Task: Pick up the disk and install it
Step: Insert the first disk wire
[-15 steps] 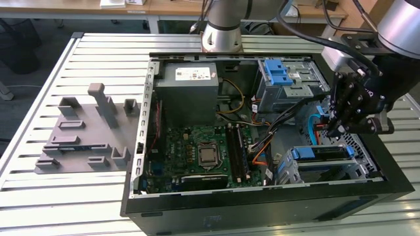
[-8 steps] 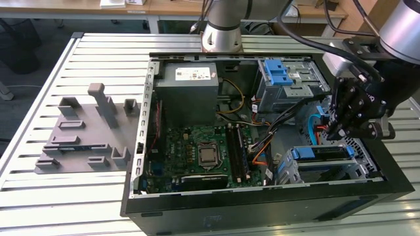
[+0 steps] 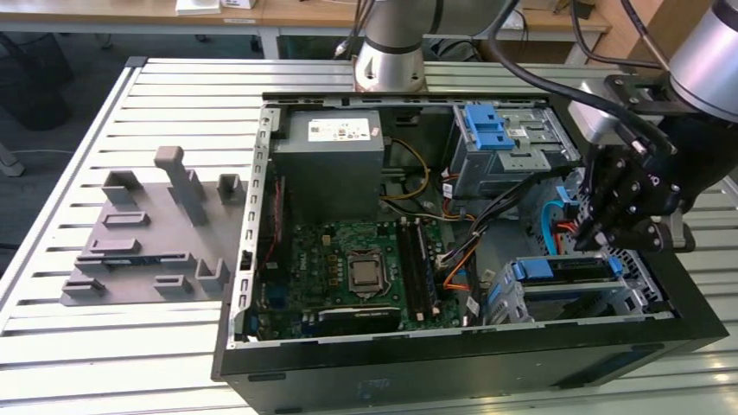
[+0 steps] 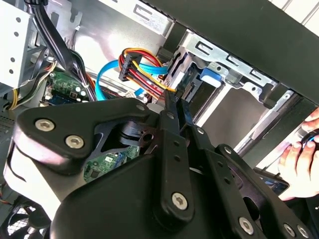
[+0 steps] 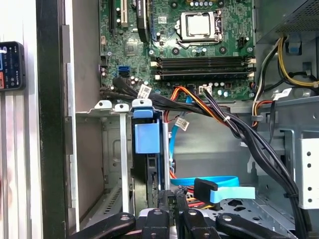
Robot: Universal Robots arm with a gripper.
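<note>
Big picture: open computer case [image 3: 461, 363] lying on the slatted table [image 3: 69, 104], and the arm is reaching into the corner on the exterior view's right, where the drive cage [image 3: 640, 298] sits.

The disk [image 5: 147, 137] is already in that cage, standing on edge between the metal rails with its blue tab facing the motherboard. You can spot its blue end in the exterior view too [image 3: 559, 270]. Can't tell if it's pushed all the way home.

The gripper [image 4: 177, 104] has its two thin fingers nearly closed, most likely with something thin between them. It hangs right by the cage mouth, just beside the disk's near end. Whether it's touching the disk, I honestly can't say.

What worries me:
- That spot is crowded with wiring. The orange/red/yellow cable bundle [image 4: 144, 69] and the flat blue cable [image 5: 219, 181] run right next to the fingers. Any sideways move could hook one and yank a connector.
- The thick black cable bundle [image 5: 239, 129] drapes across close to the cage, so same snag risk.
- If the disk isn't seated and gets pushed off-axis, the plastic rails could bind in the cage, or the tab could take the load and bend.
- There's a person's hand [image 4: 301, 159] just outside the case wall near the gripper linkage. Pinch risk if the arm swings that way.
</note>
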